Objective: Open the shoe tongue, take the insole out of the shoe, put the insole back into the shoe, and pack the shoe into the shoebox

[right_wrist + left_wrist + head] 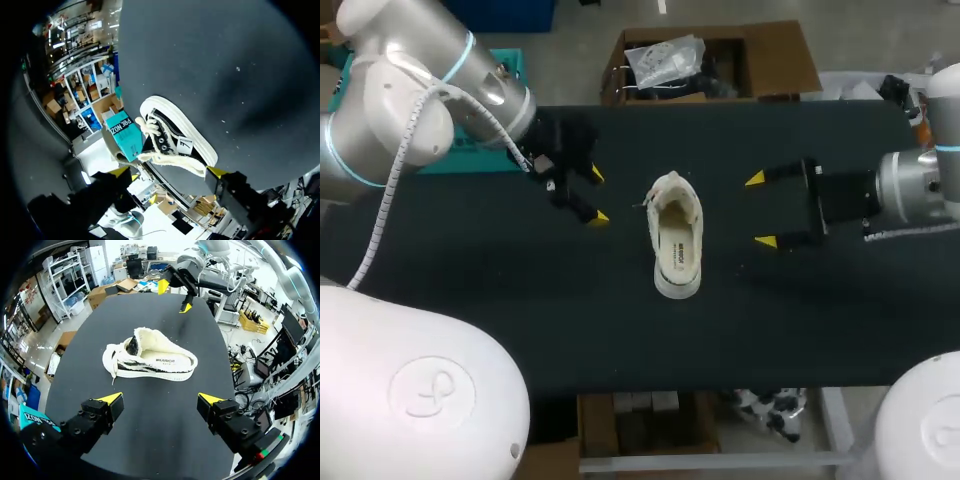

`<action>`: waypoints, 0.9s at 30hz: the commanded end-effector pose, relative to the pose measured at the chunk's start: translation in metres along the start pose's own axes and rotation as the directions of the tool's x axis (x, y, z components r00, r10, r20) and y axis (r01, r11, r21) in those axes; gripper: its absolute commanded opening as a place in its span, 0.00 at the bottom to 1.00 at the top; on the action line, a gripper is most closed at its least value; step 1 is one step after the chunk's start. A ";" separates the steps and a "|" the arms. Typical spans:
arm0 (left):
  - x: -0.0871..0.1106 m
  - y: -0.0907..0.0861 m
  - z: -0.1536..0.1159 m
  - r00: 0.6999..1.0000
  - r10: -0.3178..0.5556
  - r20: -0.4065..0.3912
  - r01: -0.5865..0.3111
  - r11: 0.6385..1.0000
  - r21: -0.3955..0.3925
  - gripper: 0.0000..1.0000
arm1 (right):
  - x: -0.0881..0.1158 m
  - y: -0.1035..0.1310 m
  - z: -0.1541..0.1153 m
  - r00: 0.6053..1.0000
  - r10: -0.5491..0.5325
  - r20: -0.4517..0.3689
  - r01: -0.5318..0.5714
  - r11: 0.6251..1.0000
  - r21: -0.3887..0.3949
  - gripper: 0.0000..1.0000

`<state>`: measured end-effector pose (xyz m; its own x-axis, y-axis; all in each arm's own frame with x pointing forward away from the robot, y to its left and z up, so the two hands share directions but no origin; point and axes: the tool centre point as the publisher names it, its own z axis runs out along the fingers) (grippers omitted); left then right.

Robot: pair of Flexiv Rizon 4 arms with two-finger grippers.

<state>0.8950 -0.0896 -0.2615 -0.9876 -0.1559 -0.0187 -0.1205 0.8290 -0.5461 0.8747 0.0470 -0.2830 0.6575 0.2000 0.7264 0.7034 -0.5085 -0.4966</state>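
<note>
A cream low-top shoe (pixel 675 235) lies on the black table (pixel 520 290), its toe toward the far edge and its heel toward me. Its insole (pixel 678 245) shows inside the opening. My left gripper (pixel 598 196) stands open to the shoe's left, well apart from it. In the left wrist view the shoe (pixel 150 360) lies side-on ahead of the open fingers (pixel 111 400). My right gripper (pixel 760 210) is open on the shoe's right, also apart. The right wrist view has the shoe (pixel 172 140) just ahead of that gripper (pixel 169 172). A teal box (pixel 480 160) sits behind my left arm.
The black table top stretches bare on all sides of the shoe, with wide room toward the near edge (pixel 720 370). My right gripper (pixel 175 296) shows beyond the shoe in the left wrist view.
</note>
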 end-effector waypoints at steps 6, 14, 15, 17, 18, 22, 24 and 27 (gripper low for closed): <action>0.007 -0.006 -0.001 0.955 -0.262 0.142 0.286 0.940 -0.188 1.00 | 0.005 0.002 -0.025 0.987 -0.020 0.161 -0.028 0.958 0.286 1.00; -0.013 -0.029 0.058 0.661 -0.745 0.088 0.732 0.615 -0.294 1.00 | -0.008 -0.002 -0.028 0.976 -0.177 0.126 0.147 0.966 0.213 1.00; -0.012 -0.030 0.065 0.638 -0.762 0.111 0.749 0.581 -0.319 1.00 | -0.008 -0.005 -0.032 0.971 -0.192 0.142 0.165 0.970 0.180 1.00; -0.014 -0.030 0.078 0.568 -0.811 0.141 0.791 0.490 -0.366 1.00 | -0.006 -0.011 -0.040 0.961 -0.229 0.154 0.207 0.967 0.148 1.00; -0.013 -0.031 0.084 0.544 -0.828 0.136 0.798 0.461 -0.387 1.00 | -0.005 -0.013 -0.043 0.956 -0.240 0.170 0.222 0.968 0.121 1.00; -0.012 -0.032 0.099 0.464 -0.871 0.160 0.834 0.368 -0.412 1.00 | 0.001 -0.022 -0.060 0.931 -0.280 0.232 0.282 0.959 0.027 1.00; -0.012 -0.034 0.105 0.433 -0.876 0.212 0.851 0.320 -0.417 1.00 | 0.006 -0.025 -0.071 0.913 -0.289 0.290 0.297 0.955 0.017 1.00; -0.011 -0.037 0.106 0.441 -0.855 0.274 0.857 0.310 -0.411 1.00 | 0.010 -0.025 -0.077 0.907 -0.278 0.315 0.284 0.958 0.027 1.00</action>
<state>0.9158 -0.1634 -0.3210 -0.5606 -0.7771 0.2862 -0.8278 0.5168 -0.2183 0.8540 -0.0050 -0.2460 0.4813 0.5474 0.6846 0.8763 -0.2833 -0.3895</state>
